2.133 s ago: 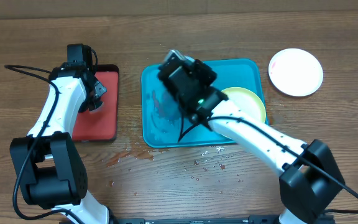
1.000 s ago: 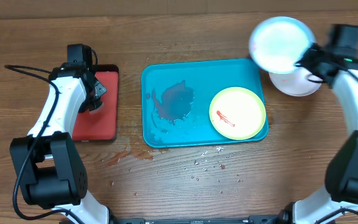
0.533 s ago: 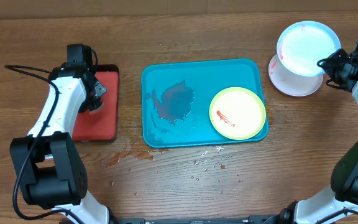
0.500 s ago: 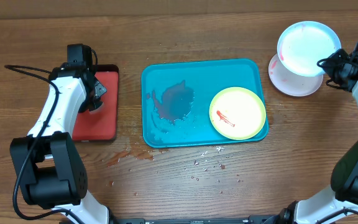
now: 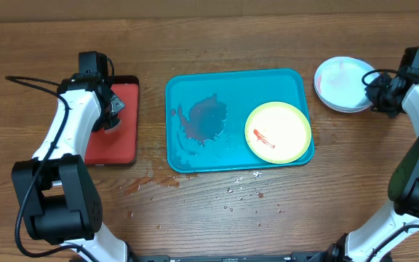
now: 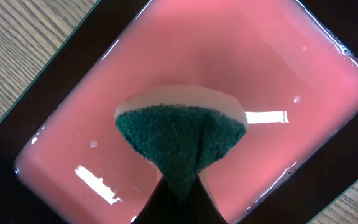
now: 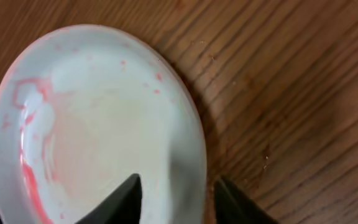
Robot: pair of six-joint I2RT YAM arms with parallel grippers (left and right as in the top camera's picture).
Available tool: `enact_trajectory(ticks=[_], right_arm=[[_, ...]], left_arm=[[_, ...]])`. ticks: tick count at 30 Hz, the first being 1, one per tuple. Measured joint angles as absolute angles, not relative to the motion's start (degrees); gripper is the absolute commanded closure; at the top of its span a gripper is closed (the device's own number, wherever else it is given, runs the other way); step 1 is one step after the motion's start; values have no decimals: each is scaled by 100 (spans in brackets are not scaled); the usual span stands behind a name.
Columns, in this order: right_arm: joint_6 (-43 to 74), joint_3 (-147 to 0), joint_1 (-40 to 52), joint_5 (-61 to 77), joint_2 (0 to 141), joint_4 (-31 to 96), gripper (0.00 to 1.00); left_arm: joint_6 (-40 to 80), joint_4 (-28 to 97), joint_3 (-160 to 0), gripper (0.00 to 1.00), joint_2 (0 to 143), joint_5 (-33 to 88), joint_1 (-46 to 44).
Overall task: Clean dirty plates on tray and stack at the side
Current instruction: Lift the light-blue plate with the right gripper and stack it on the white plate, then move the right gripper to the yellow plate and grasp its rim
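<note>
The teal tray [image 5: 195, 153] lies mid-table. The yellow-green plate [image 5: 278, 131], with a red smear, lies in its right half. At the right, on the table, the light blue plate [image 5: 344, 80] lies on the white/pinkish plate [image 5: 320, 78], of which only a rim shows. My right gripper [image 5: 374, 91] is open at the stack's right edge. In the right wrist view the fingers [image 7: 178, 190] straddle the rim of the top plate [image 7: 98, 137], which has faint red streaks. My left gripper [image 5: 111, 116] is shut on a green sponge [image 6: 179, 140] over the red tray.
A small dark-rimmed red tray [image 5: 115, 145] lies at the left, and fills the left wrist view [image 6: 260, 74]. A wet dark smear [image 5: 202, 116] marks the teal tray's left half. Crumbs [image 5: 246, 193] and a red smear [image 5: 148, 182] lie on the table in front of it.
My right gripper carried the light blue plate from the tray to the right, lowered it onto the white/pinkish plate and opened. The left arm has not moved.
</note>
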State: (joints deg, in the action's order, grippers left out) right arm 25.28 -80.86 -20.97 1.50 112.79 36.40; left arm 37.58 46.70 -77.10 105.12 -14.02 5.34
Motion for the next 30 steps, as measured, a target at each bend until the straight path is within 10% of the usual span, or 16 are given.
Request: enact_trajectory(ticks=[12, 18, 30], right_arm=[[2473, -8086, -1966, 781, 10656, 4584, 44], [1540, -8086, -1146, 1553, 10217, 4764, 15], [-1127, -8086, 246, 1122, 10628, 4394, 26]], left_arm=[[3758, 4670, -7710, 96, 10512, -1398, 534], [3758, 4668, -7710, 96, 10512, -1372, 534], [3758, 4670, -7710, 96, 10512, -1354, 534]])
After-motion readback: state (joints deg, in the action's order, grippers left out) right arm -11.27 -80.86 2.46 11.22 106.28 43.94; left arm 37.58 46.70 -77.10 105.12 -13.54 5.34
